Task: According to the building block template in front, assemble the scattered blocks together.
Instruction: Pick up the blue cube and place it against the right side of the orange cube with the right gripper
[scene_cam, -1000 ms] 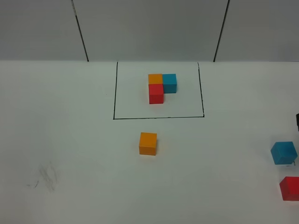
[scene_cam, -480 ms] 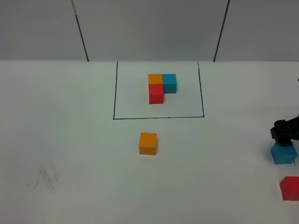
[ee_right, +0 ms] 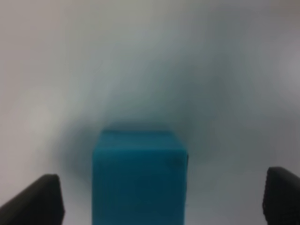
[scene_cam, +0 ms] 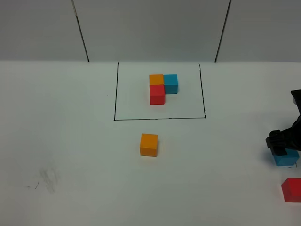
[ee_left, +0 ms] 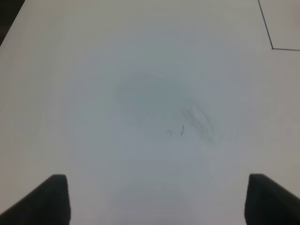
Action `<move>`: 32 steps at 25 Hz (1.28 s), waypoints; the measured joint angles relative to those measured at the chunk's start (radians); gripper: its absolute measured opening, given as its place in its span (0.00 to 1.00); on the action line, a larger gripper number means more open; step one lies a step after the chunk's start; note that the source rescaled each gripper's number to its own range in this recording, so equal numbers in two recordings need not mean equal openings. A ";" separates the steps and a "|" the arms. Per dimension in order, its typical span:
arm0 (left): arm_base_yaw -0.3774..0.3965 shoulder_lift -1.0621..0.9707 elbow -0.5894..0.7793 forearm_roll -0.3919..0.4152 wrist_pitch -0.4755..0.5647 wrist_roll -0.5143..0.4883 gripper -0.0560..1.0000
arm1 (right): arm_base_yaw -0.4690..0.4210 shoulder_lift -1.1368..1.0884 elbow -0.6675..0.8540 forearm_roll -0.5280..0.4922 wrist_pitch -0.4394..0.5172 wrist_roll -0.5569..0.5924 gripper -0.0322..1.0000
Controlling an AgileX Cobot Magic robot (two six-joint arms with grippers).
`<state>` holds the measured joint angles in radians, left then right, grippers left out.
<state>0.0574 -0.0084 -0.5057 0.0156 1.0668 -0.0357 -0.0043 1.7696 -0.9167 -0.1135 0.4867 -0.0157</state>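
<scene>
The template (scene_cam: pixel 161 87) is an L of orange, blue and red cubes inside a thin black drawn rectangle at the table's back middle. A loose orange cube (scene_cam: pixel 149 144) sits just in front of the frame. A loose sky-blue cube (scene_cam: pixel 286 158) lies at the far right, with a loose red cube (scene_cam: pixel 292 189) in front of it. My right gripper (scene_cam: pixel 281 147) is directly over the blue cube, open, fingers on either side of the cube (ee_right: pixel 138 180) in the right wrist view. My left gripper (ee_left: pixel 154 199) is open over bare table, out of the high view.
The white table (scene_cam: pixel 70 155) has faint pencil smudges (scene_cam: pixel 47 179) at the front left, also seen in the left wrist view (ee_left: pixel 192 123). A grey panelled wall (scene_cam: pixel 150 28) stands behind the table.
My right gripper came in from the right edge and lowered onto the blue cube, now covering its top. The cubes have not moved.
</scene>
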 joint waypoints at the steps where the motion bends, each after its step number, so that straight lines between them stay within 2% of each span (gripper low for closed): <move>1: 0.000 0.000 0.000 0.000 0.000 0.000 0.67 | 0.000 0.009 0.000 0.002 -0.003 0.000 0.84; 9: 0.000 0.000 0.000 0.000 0.000 0.000 0.67 | 0.000 0.056 0.000 0.007 -0.026 0.000 0.84; 12: 0.000 0.000 0.000 0.000 0.000 0.000 0.67 | 0.000 0.066 0.000 0.025 -0.028 -0.012 0.77; 14: 0.000 0.000 0.000 0.000 0.000 0.000 0.67 | 0.000 0.076 0.000 0.042 -0.028 -0.031 0.63; 17: 0.000 0.000 0.000 0.000 0.000 0.001 0.67 | 0.009 0.082 0.000 0.053 -0.028 -0.048 0.28; 18: 0.000 0.000 0.000 0.000 0.000 0.001 0.67 | 0.013 0.082 0.000 0.054 -0.030 -0.055 0.09; 19: 0.000 0.000 0.000 0.000 0.000 0.001 0.67 | 0.020 0.082 0.000 0.056 -0.034 -0.067 0.04; 23: 0.000 0.000 0.000 0.000 0.000 0.001 0.67 | 0.051 0.080 -0.014 0.055 -0.036 -0.132 0.03; 26: 0.000 0.000 0.000 0.000 0.000 0.001 0.67 | 0.102 0.063 -0.046 0.053 -0.036 -0.224 0.03; 28: 0.000 0.000 0.000 0.000 0.000 0.001 0.67 | 0.157 0.057 -0.084 0.054 -0.030 -0.307 0.03; 32: 0.000 0.000 0.000 0.000 0.000 0.001 0.67 | 0.276 0.065 -0.172 0.088 0.021 -0.555 0.03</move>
<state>0.0574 -0.0084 -0.5057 0.0156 1.0668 -0.0348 0.2712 1.8343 -1.0885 -0.0257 0.5080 -0.5708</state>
